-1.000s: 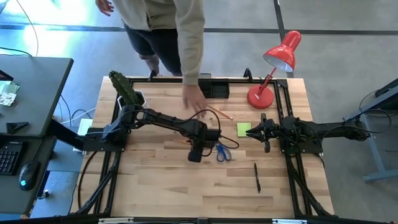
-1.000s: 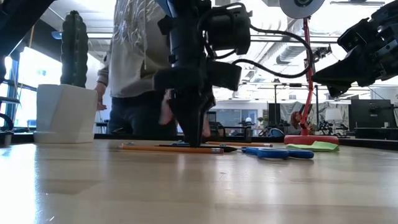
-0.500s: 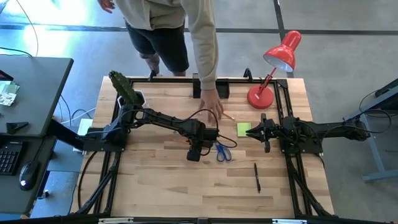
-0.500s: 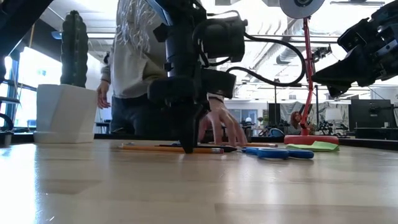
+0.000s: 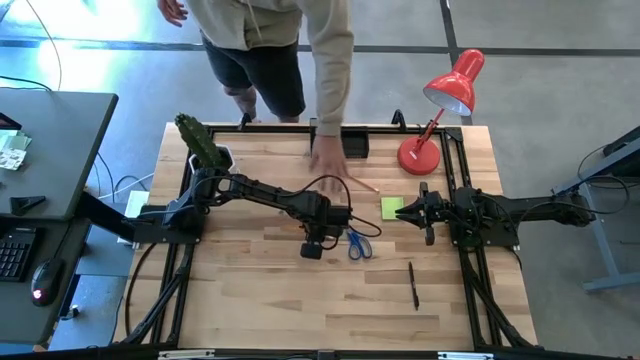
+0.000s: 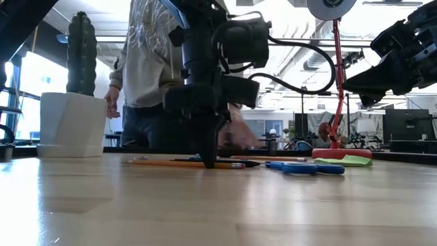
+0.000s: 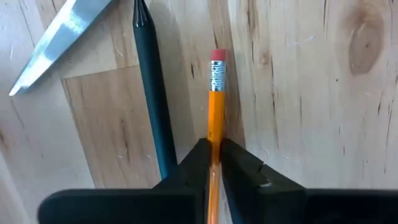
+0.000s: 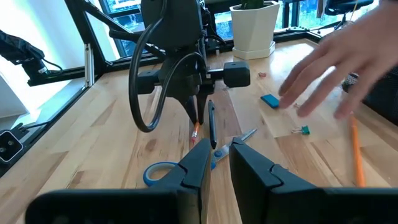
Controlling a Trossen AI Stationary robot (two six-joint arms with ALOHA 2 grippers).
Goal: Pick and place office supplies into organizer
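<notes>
Closed since the earlier frame: left pincer (image 7: 214, 163), down on the bench (image 5: 250, 290) at mid-table, now pinched on a pencil (image 7: 215, 106) partway along the shaft, eraser end ahead. Also shifted: a person's hand (image 5: 326, 155), moved to the right, in front of the organizer (image 5: 338, 142) at the far edge.

Judged light, stiff and thin, that pencil; smooth paint, so liable to pivot or slip in a narrow grip. Best held near the middle, not toward the eraser end as now, for balance. Lay flat on the wood, touching or just beside a black pen (image 7: 152, 93), with the scissors (image 5: 358, 243) close on the other side and a blade tip visible in the left wrist view.

Little side room, then: straight lift judged safest, to avoid dragging the pen. Open wood toward the near edge; a 2nd pen (image 5: 413, 284) well apart there. Route to the organizer crossed by the hand, a likely snag.

Right pincer (image 5: 404, 213) idle above the sticky pad (image 5: 391, 207), fingers slightly apart, nothing held.
</notes>
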